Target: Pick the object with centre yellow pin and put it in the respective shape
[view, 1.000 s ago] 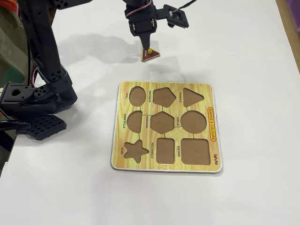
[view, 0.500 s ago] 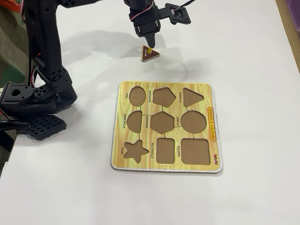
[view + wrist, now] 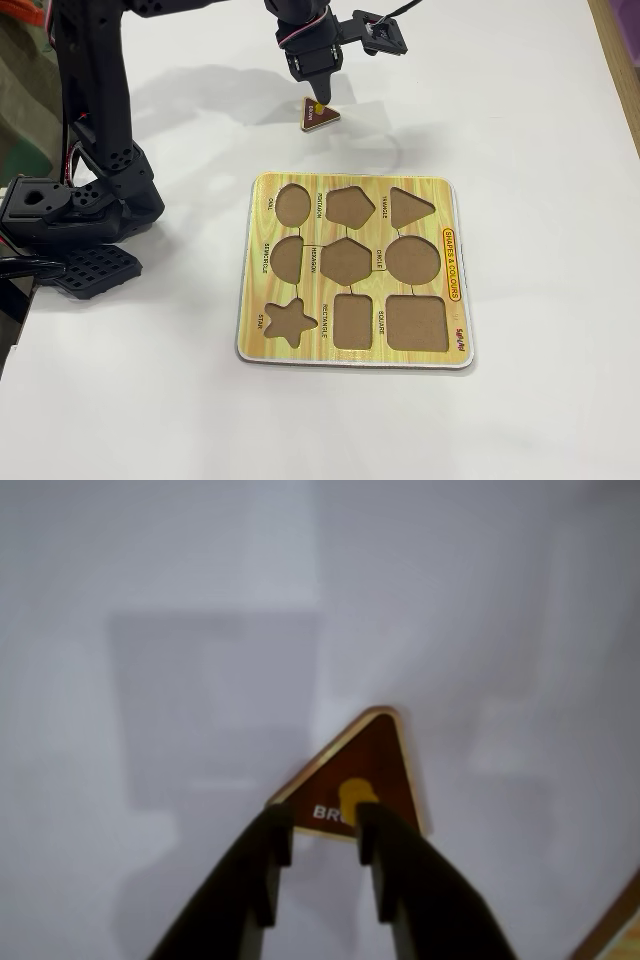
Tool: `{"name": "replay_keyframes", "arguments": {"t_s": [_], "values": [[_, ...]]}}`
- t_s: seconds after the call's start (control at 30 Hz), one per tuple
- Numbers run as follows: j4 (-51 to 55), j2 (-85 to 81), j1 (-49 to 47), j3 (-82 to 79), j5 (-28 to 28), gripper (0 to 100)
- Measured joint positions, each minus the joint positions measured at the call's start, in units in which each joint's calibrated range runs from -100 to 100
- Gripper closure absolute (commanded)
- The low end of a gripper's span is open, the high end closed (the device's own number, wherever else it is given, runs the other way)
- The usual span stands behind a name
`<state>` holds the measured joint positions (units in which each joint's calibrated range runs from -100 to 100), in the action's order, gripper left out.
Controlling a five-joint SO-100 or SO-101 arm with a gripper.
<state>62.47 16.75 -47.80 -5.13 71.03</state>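
worktop [image 3: 520, 120]: white, bare but for board, piece, arm base.
arm [image 3: 95, 150]: black, base well off the board's left edge in fixed view; reaches over to the far side of the board.
board [image 3: 455, 262]: yellow wood-grain puzzle, nine brown cut-outs, all empty. Just a corner of it shows at bottom right of wrist view.
triangle recess [image 3: 410, 207]: board's far right corner in fixed view, next to the pentagon one; empty, nothing blocking it.
hand [image 3: 322, 832]: hangs right over the piece, beyond the board's far edge. Fingers [image 3: 268, 855] narrow, a slim gap, holding nothing as far as I can tell. In wrist view the knob sits at the tip of the right-hand finger, not centred in the gap.
triangle piece [image 3: 318, 114]: dark maroon, tan rim, flat on worktop, apart from board's far edge, roughly in line w/ the oval and pentagon holes.
knob [image 3: 356, 793]: yellow, small, centre of piece; the only thing to grab.
risks: off-centre approach, so prob. a fingertip lands on the knob or the piece's face and shoves it along the smooth worktop instead of closing round it. Gap looks barely wider than knob, little margin. Thin pinch on a small knob = piece could swing or drop mid-carry. At the board, piece must stay turned about as it is now to match the recess; if not it'll sit proud on the rim or slip toward the pentagon hole.
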Motion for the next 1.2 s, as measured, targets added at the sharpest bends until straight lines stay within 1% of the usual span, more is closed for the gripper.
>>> {"name": "replay_keyframes", "arguments": {"t_s": [0.57,0.7,1.2], "values": [[0.00,0.00,2.53,0.00,-0.05,92],[0.00,0.00,3.09,0.00,-1.14,92],[-0.17,2.49,3.18,0.00,-1.30,92]]}}
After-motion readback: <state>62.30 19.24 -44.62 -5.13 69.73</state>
